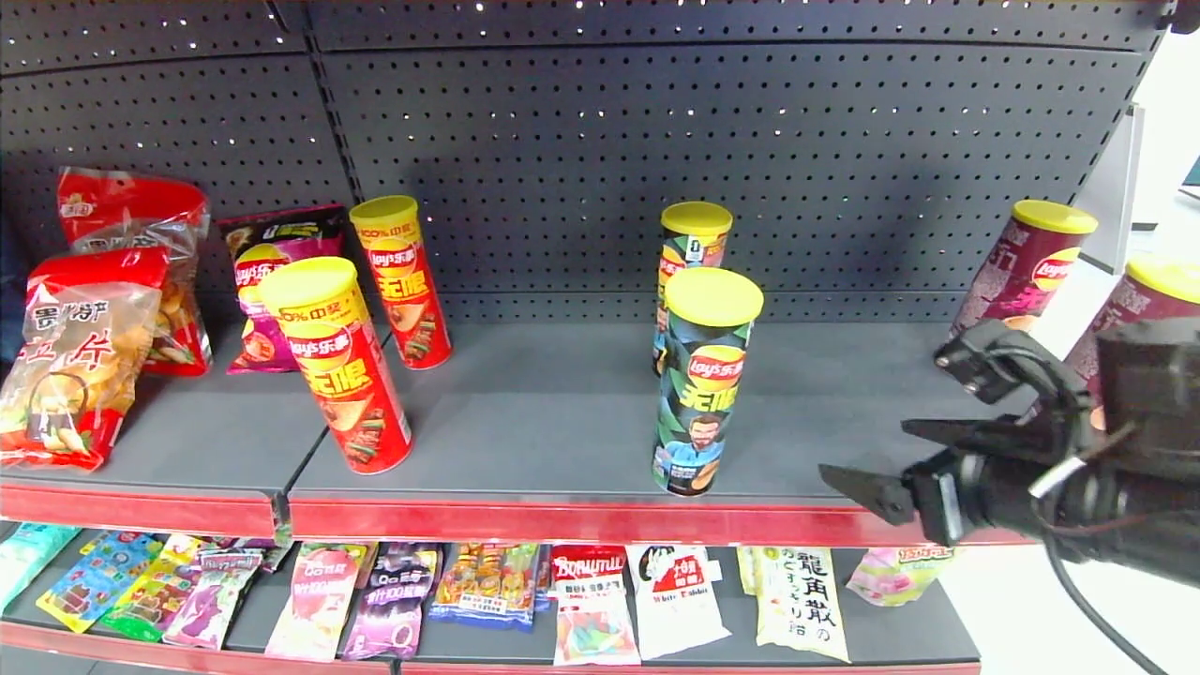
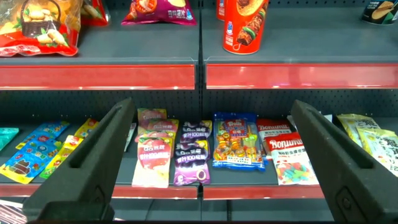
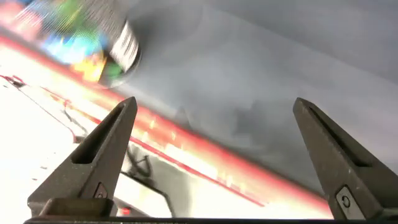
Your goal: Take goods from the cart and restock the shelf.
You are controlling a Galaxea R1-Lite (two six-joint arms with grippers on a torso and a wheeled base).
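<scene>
Grey pegboard point(image 1: 562, 141) backs the shelf point(image 1: 553, 412) I am stocking. My right gripper point(image 1: 867, 452) hangs at the red front edge, fingers spread wide with nothing between them. The green chip can point(image 1: 705, 384) stands upright a little beyond their tips, and two purple cans point(image 1: 1027, 262) stand back behind my knuckles. My left gripper point(image 2: 211, 149) is splayed and empty too, and the candy packets point(image 2: 236, 140) on the lower tier lie ahead of its fingers. With the red cans point(image 1: 339, 366) up as well, I judge several goods placed. Bare board remains, so another reach to the cart comes next.
</scene>
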